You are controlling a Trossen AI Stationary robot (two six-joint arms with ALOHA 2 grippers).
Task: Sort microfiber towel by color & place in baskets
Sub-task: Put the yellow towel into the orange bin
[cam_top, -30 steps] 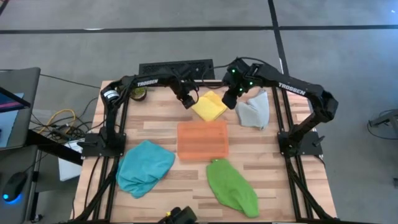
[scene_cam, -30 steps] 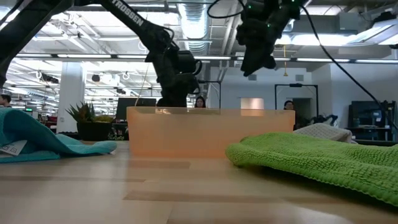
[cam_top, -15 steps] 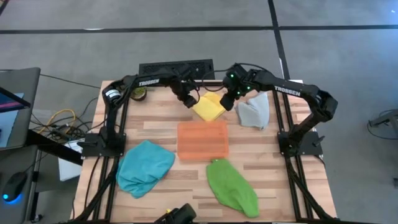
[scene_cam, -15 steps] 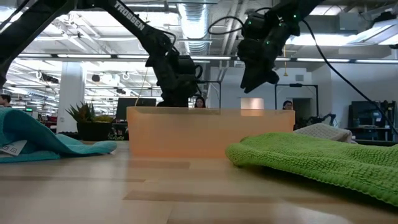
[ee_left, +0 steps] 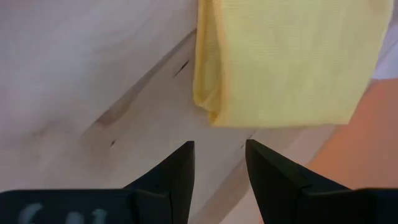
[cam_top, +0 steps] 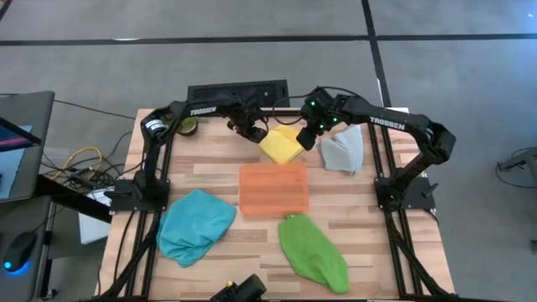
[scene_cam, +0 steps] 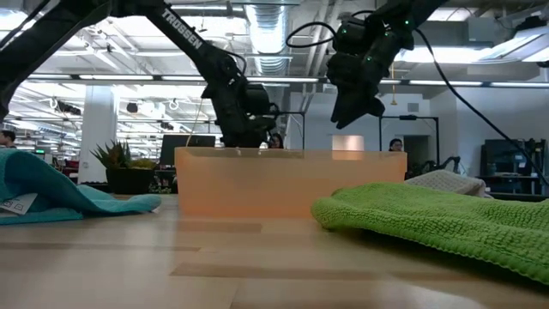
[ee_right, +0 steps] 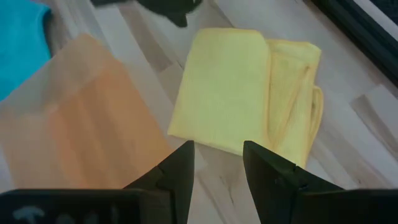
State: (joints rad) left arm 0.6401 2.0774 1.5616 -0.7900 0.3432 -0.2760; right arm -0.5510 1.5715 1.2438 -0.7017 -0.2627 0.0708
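A folded yellow towel (cam_top: pixel 283 144) lies flat on the table, just beyond the far edge of the orange tray (cam_top: pixel 273 190). My left gripper (cam_top: pixel 256 136) hovers at the towel's left corner, open by a narrow gap and empty; in the left wrist view (ee_left: pixel 219 167) the towel (ee_left: pixel 280 62) lies just ahead of the fingertips. My right gripper (cam_top: pixel 307 140) hovers over the towel's right edge, also open by a narrow gap and empty (ee_right: pixel 217 165). The tray shows in the low view (scene_cam: pixel 292 184).
A grey towel (cam_top: pixel 342 149) lies at the far right. A teal towel (cam_top: pixel 195 225) lies at the near left and a green towel (cam_top: pixel 313 250) near the front edge. A small potted plant (cam_top: pixel 188 126) stands at the far left corner.
My right gripper has come down and toward the yellow towel. My left gripper has come down a little, toward the towel's left corner. The towels and the tray have kept still.
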